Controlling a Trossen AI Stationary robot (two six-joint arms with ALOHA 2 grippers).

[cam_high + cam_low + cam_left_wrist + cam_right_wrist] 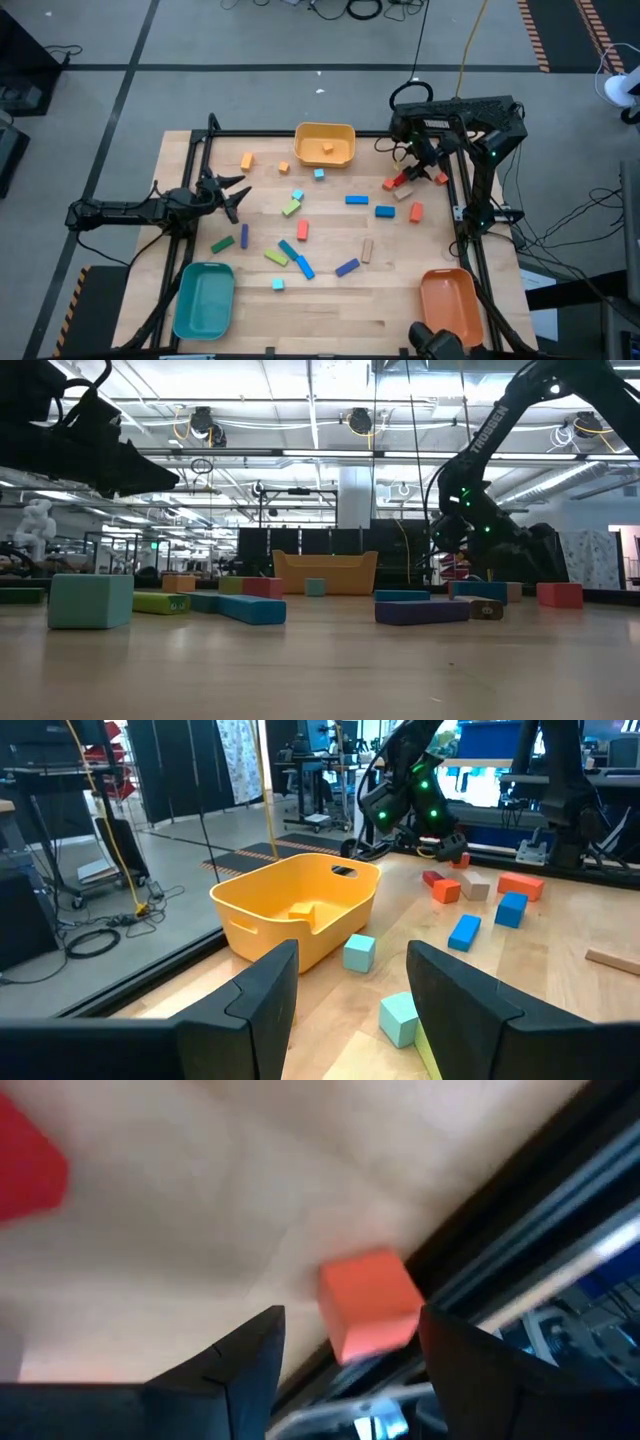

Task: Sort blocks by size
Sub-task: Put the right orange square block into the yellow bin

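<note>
Reaching low at the table's far right edge, the right gripper (425, 165) had its jaws spread, nothing pinched; a small orange cube (368, 1302) sat on the wood between and just ahead of its fingertips (245, 1355), close to the black frame rail (520, 1210), w/ a red block (28, 1165) off to one side. Left gripper (232, 196) hung above the table's left side, jaws parted and empty; past its fingertips (270, 985) lay two pale teal cubes (360, 953), and beyond those the yellow tray (290, 905) w/ an orange piece (302, 910) inside. Rest of the blocks (330, 225) were scattered over the table middle, between the two sets of jaws: blue bricks, a green bar, a yellow-green piece, a purple bar, a tan bar, a red-orange brick, plus two orange cubes nr the far left. Teal tray (204, 298) sat at the near left corner, orange tray (447, 300) at the near right, both well apart from either gripper.
</note>
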